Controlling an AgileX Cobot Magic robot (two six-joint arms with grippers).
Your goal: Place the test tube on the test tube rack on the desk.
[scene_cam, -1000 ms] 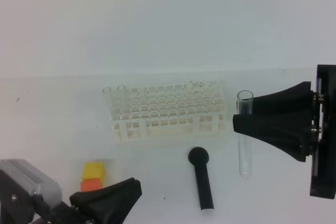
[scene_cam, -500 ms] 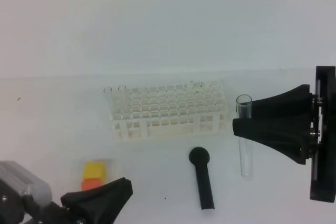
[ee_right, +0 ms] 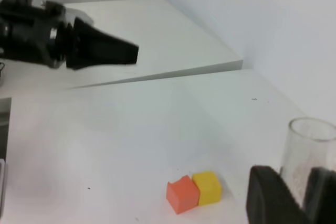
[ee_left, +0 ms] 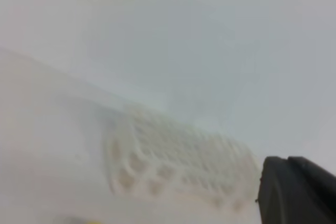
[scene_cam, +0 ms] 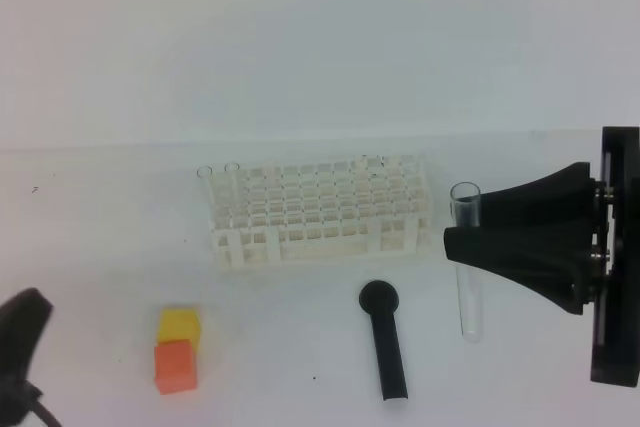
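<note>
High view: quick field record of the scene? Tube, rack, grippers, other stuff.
tube: clear, upright, open end up, right of the rack, not in it
tube grip: right gripper shut on it near the top
rack: white lattice on the desk, a few clear tubes already standing in it
left gripper: shut, at lower left edge, holding nothing
black stick: lying in front of the rack
blocks: yellow and orange, touching, front left

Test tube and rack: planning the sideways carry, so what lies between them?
Exterior high view: only bare desk separates the test tube, clamped in the right gripper, from the test tube rack.
</note>
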